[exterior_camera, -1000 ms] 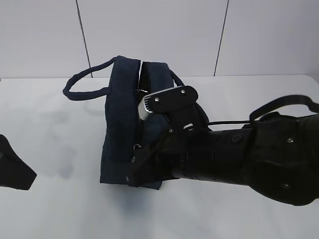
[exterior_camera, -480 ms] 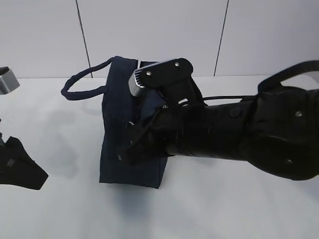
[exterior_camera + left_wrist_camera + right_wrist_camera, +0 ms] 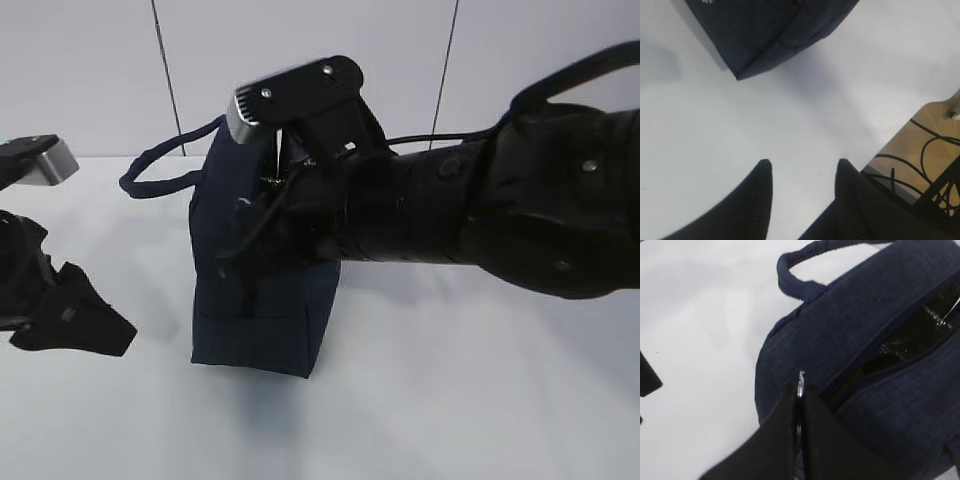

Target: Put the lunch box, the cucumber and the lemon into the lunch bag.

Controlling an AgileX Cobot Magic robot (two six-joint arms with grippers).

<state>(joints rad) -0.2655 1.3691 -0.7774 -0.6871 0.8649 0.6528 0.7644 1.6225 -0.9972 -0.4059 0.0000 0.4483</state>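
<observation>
While the right gripper (image 3: 800,405) stays pinched shut on the zipper pull (image 3: 800,377), the lunch bag (image 3: 255,290) stands mid-table (image 3: 480,390), top partly unzipped; left gripper (image 3: 802,187) hovers open, empty, beside it.

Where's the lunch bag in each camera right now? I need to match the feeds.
Exterior view: lunch bag at centre, partly behind the right arm.
Left wrist view: only a bottom corner, top left.
Right wrist view: fills the right half, top slit open.
Shared landmark: white table.
</observation>
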